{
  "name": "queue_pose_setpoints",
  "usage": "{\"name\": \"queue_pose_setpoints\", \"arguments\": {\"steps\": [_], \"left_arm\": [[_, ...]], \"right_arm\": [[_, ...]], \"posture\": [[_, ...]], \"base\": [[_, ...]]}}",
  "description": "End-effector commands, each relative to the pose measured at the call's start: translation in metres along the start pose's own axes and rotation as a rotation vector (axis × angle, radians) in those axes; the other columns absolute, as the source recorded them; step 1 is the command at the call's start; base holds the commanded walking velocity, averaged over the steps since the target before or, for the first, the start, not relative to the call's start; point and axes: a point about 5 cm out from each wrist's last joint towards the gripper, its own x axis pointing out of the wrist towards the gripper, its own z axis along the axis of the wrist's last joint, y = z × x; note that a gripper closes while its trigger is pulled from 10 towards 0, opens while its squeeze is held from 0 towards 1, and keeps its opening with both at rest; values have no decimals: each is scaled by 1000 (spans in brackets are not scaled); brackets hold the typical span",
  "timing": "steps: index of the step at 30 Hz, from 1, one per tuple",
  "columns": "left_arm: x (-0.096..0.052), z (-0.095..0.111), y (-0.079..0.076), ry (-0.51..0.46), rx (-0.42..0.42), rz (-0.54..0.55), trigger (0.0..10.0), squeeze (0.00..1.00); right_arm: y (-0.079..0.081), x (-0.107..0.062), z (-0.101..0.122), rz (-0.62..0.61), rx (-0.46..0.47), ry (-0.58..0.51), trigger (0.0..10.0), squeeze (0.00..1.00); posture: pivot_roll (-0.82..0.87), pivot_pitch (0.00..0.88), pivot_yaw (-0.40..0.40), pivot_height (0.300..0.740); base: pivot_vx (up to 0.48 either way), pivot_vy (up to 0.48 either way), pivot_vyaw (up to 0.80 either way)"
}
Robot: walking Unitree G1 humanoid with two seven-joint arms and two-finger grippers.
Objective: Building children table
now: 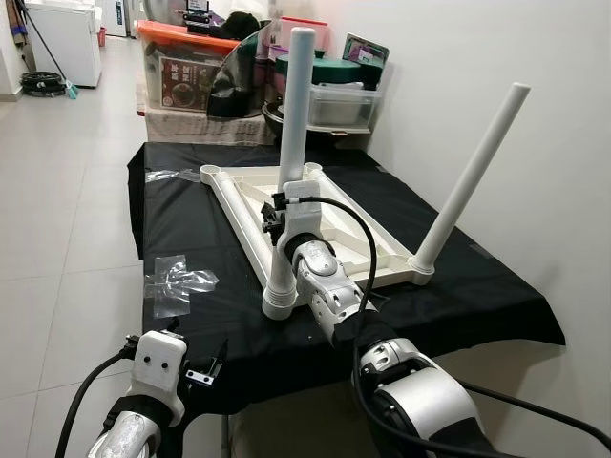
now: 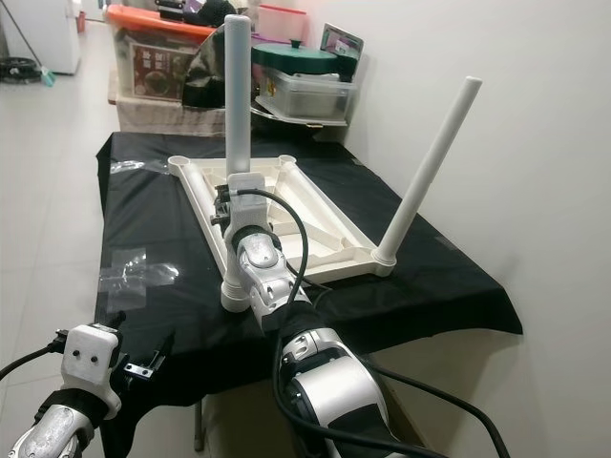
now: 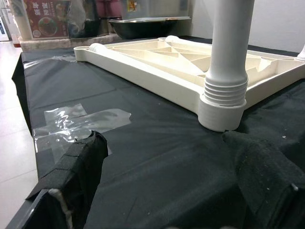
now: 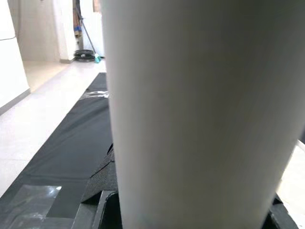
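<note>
- Left gripper (image 1: 205, 367), lower left of the frame: fingers spread wide, holding nothing, poised over the near edge of the black cloth (image 1: 191, 219).
- Tabletop (image 1: 315, 224), centre frame: lies upside down on the cloth. Near leg (image 1: 291, 162) stands upright in its corner socket.
- Right gripper (image 1: 279, 221), centre: clamped around the near leg partway up.
- Step in hand, as judged: seating this leg. Keep it vertical; turn or press squarely so the threaded base enters fully.
- Second leg (image 1: 473, 176), right of frame: leans outward; likely needs tightening.
- Storage bins (image 1: 186, 67), upper frame: contents unclear.
</note>
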Motion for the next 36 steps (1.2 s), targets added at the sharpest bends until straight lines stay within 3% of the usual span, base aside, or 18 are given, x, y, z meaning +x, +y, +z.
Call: {"name": "queue_pose_setpoints", "arguments": {"steps": [1, 4, 21, 36], "left_arm": [[0, -2, -4, 3, 4, -8, 10000, 0], [2, -2, -4, 1, 3, -15, 10000, 0], [4, -1, -4, -3, 4, -21, 10000, 0], [6, -1, -5, -5, 1, -23, 10000, 0]], "right_arm": [[-2, -21, -76, -57, 53, 323, 10000, 0], [-8, -23, -80, -101, 88, 329, 10000, 0], [-5, -22, -78, -105, 65, 309, 10000, 0], [-12, -20, -73, -159, 82, 287, 10000, 0]], "posture": [[192, 0, -189, 740], [185, 0, -181, 740], [181, 0, -176, 740], [174, 0, -172, 740]], "base": [[0, 0, 0], [0, 0, 0], [0, 0, 0], [0, 0, 0]]}}
